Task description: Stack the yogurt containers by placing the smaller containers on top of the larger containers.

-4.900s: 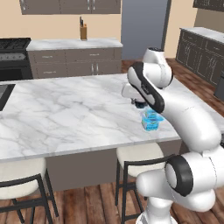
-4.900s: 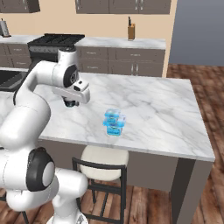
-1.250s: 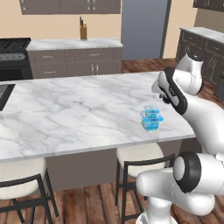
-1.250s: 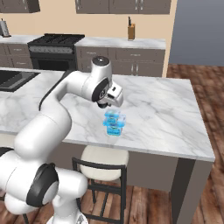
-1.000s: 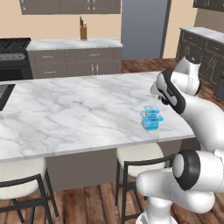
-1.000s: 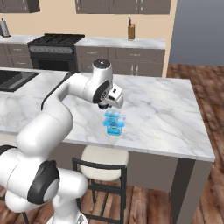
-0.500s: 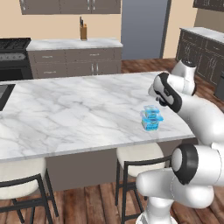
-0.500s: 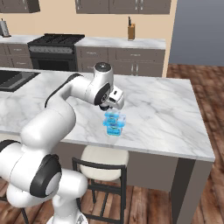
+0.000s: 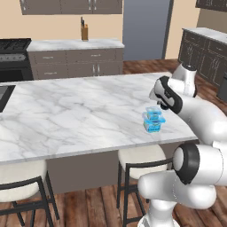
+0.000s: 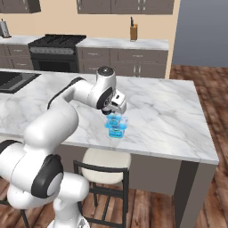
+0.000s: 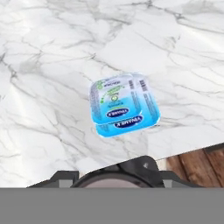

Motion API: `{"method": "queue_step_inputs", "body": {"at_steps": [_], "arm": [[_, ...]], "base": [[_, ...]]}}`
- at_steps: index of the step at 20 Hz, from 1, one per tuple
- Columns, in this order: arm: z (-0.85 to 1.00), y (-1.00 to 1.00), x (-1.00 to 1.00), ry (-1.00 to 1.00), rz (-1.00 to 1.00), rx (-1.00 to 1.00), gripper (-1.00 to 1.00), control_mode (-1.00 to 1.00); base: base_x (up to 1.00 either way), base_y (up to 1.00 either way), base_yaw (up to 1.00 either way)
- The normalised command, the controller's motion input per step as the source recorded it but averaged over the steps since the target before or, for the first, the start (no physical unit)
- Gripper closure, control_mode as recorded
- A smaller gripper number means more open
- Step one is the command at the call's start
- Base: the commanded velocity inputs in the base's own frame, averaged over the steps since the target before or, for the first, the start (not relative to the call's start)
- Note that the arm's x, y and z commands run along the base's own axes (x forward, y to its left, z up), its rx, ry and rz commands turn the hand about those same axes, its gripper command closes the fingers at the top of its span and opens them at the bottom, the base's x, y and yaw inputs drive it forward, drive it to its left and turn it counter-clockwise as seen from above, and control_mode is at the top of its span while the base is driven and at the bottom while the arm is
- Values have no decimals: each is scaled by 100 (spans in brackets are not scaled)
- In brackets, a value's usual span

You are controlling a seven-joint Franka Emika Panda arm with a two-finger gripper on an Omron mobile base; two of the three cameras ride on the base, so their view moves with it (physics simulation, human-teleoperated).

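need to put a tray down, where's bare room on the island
The marble island is bare from the sink edge across to the blue yogurt tub. It is crowded only near the right front corner, where the gripper hangs over the tub.

Light-blue tub, white grey-veined marble counter

Marble counter bare around blue tub.

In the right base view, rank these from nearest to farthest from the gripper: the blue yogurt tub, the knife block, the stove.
1. Blue yogurt tub, just below the gripper, on the island's near edge.
2. Knife block, on the back counter, straight beyond.
3. Stove, back left, slightly farther.
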Motion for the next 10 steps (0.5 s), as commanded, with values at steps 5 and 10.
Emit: {"method": "queue_step_inputs", "body": {"at_steps": [5, 10], "arm": [[-14, 0, 8, 1, 0, 0, 100, -100], [-9, 0, 10, 4, 0, 0, 100, -100]], "base": [[0, 0, 0], [0, 0, 0]]}}
